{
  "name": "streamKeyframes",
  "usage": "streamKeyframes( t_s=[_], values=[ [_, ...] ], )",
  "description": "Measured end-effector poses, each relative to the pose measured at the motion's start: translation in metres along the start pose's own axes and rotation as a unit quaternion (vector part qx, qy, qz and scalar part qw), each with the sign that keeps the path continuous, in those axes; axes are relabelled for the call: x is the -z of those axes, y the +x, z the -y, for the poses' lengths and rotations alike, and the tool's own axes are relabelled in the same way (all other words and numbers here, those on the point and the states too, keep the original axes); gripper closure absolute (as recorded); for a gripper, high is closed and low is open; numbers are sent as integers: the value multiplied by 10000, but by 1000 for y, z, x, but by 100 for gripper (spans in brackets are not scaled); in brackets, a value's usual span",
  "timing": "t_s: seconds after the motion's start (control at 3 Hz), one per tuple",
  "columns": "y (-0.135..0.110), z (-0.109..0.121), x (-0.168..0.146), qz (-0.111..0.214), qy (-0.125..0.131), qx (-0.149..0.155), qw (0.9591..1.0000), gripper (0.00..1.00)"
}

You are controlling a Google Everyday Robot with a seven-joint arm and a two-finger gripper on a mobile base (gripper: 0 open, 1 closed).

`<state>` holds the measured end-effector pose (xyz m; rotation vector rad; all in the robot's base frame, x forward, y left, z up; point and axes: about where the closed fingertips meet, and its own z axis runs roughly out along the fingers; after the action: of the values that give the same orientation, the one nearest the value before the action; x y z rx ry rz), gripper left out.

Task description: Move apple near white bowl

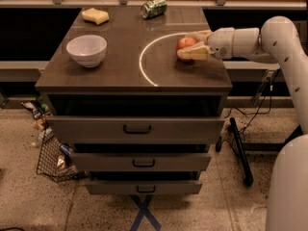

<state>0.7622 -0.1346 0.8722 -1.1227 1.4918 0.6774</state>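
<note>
Red-orange apple (184,43) sits between the two tan fingers (193,54) of the gripper (186,46). Jaws are pinching it: one finger on the apple's far side, one on its near side, both touching the skin. Can't tell if the apple rests on the top or is a hair off it.

Gripper is low over the dark brown cabinet top (120,78), close to the edge the arm reaches in over. White arm (250,37) runs about level, wrist straight behind the jaws.

White bowl (86,49) is upright on the same top, well apart from the jaws, out in the direction the fingertips point and slightly nearer the front edge. A thin white arc (142,57) marked on the top runs between jaws and bowl. The apple is on the jaws' side of that arc, near its back end.

Green crushed can (154,7) lies on its side beyond the jaws, by the back edge and offset toward the bowl's side. Yellow sponge (95,16) is at the back corner above the bowl, farther from the jaws than the can.

Below the jaws: three drawer fronts (137,129) with dark handles. Wire basket (53,155) is on the floor by the cabinet's foot, on the bowl's side.
</note>
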Motion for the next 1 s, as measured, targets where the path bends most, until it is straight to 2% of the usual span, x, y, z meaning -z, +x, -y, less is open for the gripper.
streamKeyframes(
  t_s=[0.33,0.67,1.0],
  values=[
    [-31,-11,4,78,-137,133,9998,100],
    [-81,-30,9,-72,-392,347,9986,100],
    [-111,-50,-6,-374,-655,398,9964,100]
  ],
)
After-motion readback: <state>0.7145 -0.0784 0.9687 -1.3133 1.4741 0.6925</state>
